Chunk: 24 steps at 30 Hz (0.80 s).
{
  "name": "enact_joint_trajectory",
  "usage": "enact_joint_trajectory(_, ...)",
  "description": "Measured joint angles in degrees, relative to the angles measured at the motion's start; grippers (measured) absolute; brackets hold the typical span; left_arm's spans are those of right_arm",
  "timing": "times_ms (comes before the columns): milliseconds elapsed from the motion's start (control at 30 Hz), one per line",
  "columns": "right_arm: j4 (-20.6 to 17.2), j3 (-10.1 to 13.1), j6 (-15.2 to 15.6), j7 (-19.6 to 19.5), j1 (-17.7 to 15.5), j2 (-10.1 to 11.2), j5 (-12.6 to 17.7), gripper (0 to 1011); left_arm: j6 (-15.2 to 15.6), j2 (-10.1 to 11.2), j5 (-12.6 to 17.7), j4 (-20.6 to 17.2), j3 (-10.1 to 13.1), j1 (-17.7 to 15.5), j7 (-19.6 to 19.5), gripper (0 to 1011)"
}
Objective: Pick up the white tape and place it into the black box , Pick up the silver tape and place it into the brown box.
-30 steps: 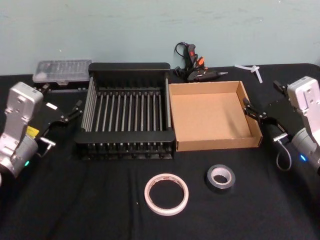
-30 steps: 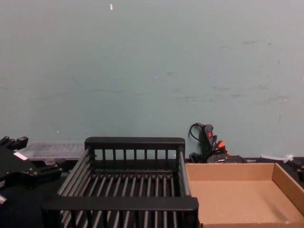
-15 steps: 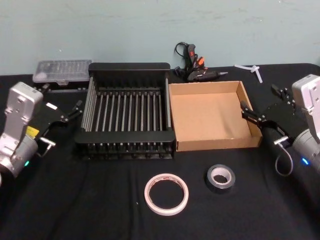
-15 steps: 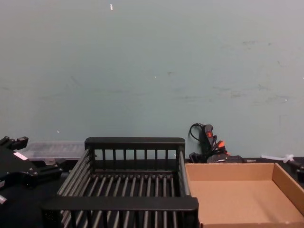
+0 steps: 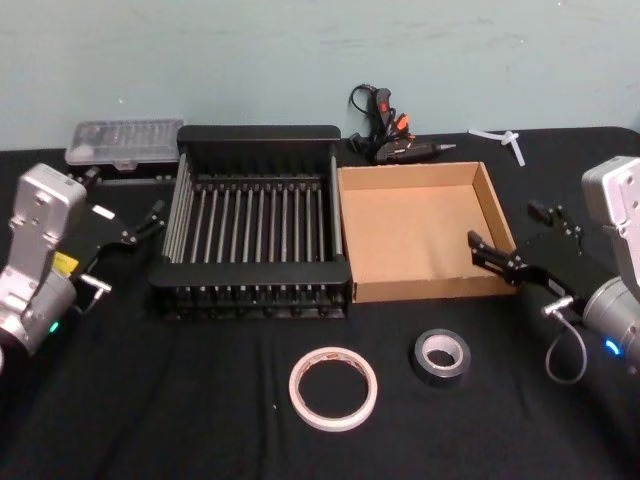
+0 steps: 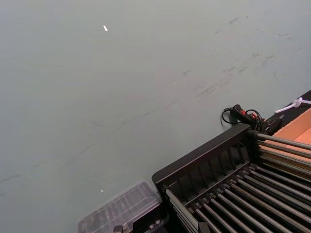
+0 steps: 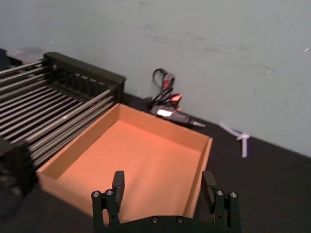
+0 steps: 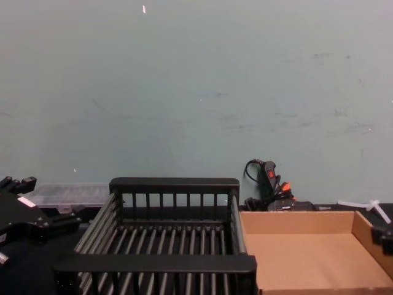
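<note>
A black cloth covers the table [image 5: 150,420]. The black box [image 5: 255,140] sits toward the back of the table, left of the middle, with bare slatted bars on its floor. The brown box [image 5: 420,228] stands touching its right side, its flat floor bare. Both tapes lie flat on the cloth near the front edge: the white tape [image 5: 333,388] in front of the black box's right front corner, and the silver tape [image 5: 440,357] to its right, in front of the brown box, the two rolls near each other but apart.

The right gripper [image 5: 512,238] hangs at the brown box's right wall, close to the box's front right corner, with its fingers spread apart and nothing between them; in the right wrist view the right gripper [image 7: 164,190] shows both fingers wide, looking down over the tray's floor. The left gripper [image 5: 128,225] rests by the table's left edge, just left of the black box, and its fingers stand wide apart.

Along the back edge lie a clear plastic case [image 5: 125,143] left of the black box's back left corner, a glue gun [image 5: 395,140] behind the brown box, and a white stick [image 5: 502,140] toward the back right corner
</note>
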Motion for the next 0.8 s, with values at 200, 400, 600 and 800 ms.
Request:
enact_joint_trajectory(200, -3.67, 0.88, 4.7, 0.91, -2.29, -0.05, 1.62, 1002, 0.0, 0.0, 0.0, 0.0, 0.0, 0.0, 0.0, 1001)
enact_joint_trajectory(400, -6.75, 1.31, 9.12, 1.48, -4.69, -0.25, 2.72, 1002, 0.0, 0.0, 0.0, 0.0, 0.0, 0.0, 0.0, 1001)
enact_joint_trajectory(600, -9.18, 1.89, 13.05, 1.66, -6.88, -0.52, 3.47, 1002, 0.0, 0.0, 0.0, 0.0, 0.0, 0.0, 0.0, 1001)
enact_joint_trajectory(800, -10.63, 2.49, 16.04, 1.8, -8.26, -0.61, 3.71, 1003, 0.0, 0.0, 0.0, 0.0, 0.0, 0.0, 0.0, 1001)
